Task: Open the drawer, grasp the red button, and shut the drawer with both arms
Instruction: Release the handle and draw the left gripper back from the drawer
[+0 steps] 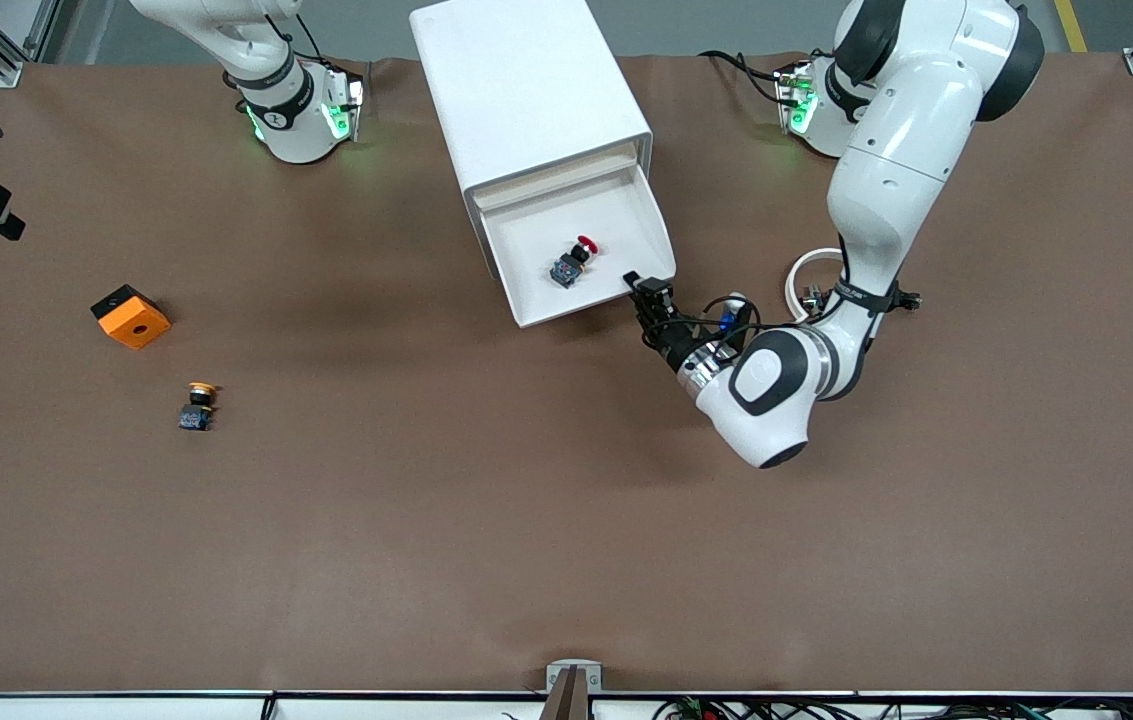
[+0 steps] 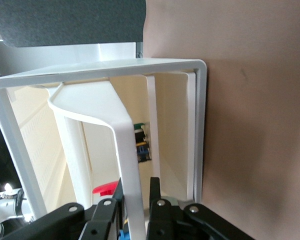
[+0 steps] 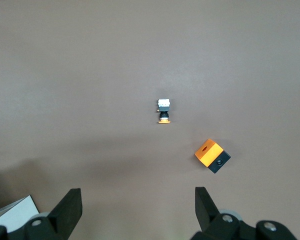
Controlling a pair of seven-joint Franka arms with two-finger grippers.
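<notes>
The white cabinet (image 1: 526,90) stands at the table's back middle. Its drawer (image 1: 616,215) is pulled out toward the front camera. The red-capped button (image 1: 574,262) lies on its side in the drawer, on the tray floor. My left gripper (image 1: 648,292) is at the drawer's front edge, at the corner toward the left arm's end. In the left wrist view the fingers (image 2: 157,192) straddle that cream front edge (image 2: 125,145) and are closed on it; the button's red cap (image 2: 106,189) shows just inside. My right gripper (image 3: 136,192) is open and empty, up over bare table.
An orange cube with a hole (image 1: 130,317) and a yellow-capped button (image 1: 197,407) lie toward the right arm's end of the table; both show in the right wrist view, the cube (image 3: 212,155) and the button (image 3: 164,110). A white cable loop (image 1: 811,275) lies by the left arm.
</notes>
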